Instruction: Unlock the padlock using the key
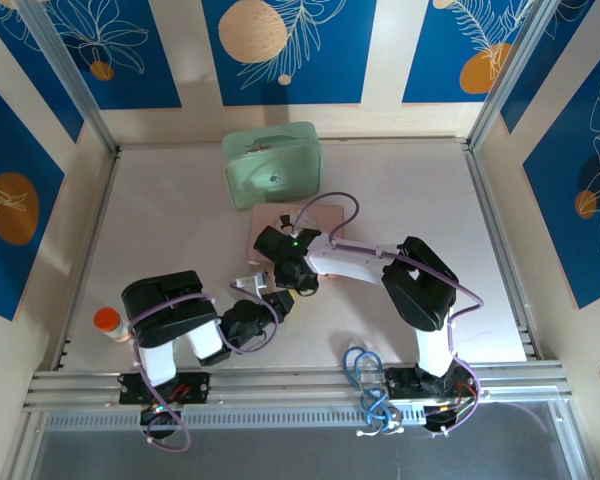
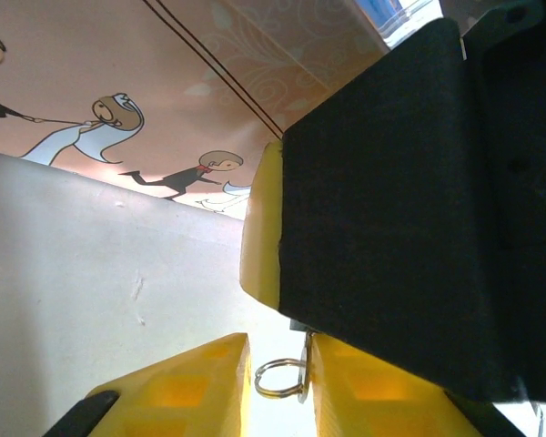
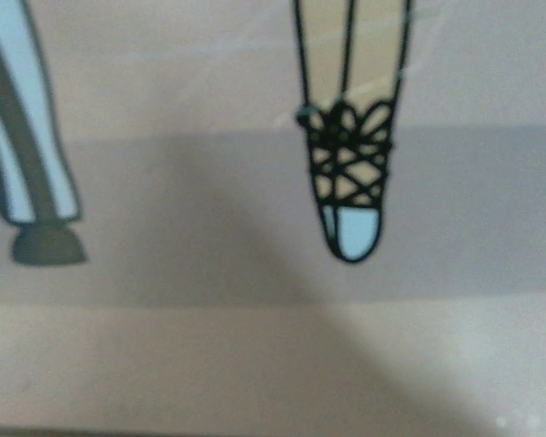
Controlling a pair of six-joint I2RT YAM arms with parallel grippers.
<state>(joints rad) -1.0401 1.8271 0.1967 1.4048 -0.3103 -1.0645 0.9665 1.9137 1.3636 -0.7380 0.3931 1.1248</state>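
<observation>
1. Key line-up: a thin metal strip that I take for the key [image 2: 306, 357] stands edge-on in the gap of my left gripper [image 2: 280, 366]. Its long axis runs straight out from the jaws toward the underside of the black finger [image 2: 391, 209] of my right gripper [image 1: 298, 282].
2. Key ring [image 2: 260, 380]: a silvery wire loop lying flat across the same gap. It touches one yellow fingertip [image 2: 191, 382], and the key sits at its other side, against the opposite fingertip.
3. Left jaws: narrowly apart, with ring and key between them. I cannot tell whether they press on the metal or only stand around it.
4. Right jaws: I cannot tell their state. From above, the right gripper reaches in from the right and meets the left gripper just off the near edge of the pink box [image 1: 325, 215].
5. Padlock: I cannot make out its blue body. A small grey bit [image 2: 297, 324] at the key's far end, just under the right finger, may be its base.
6. Judgement: the padlock sits at the right gripper, directly ahead of the left jaws. The left arm carries the key, so the turn falls to it.
7. Next move, judged: rotate about the key's long axis. A loose hold on so thin a strip could slip.
</observation>
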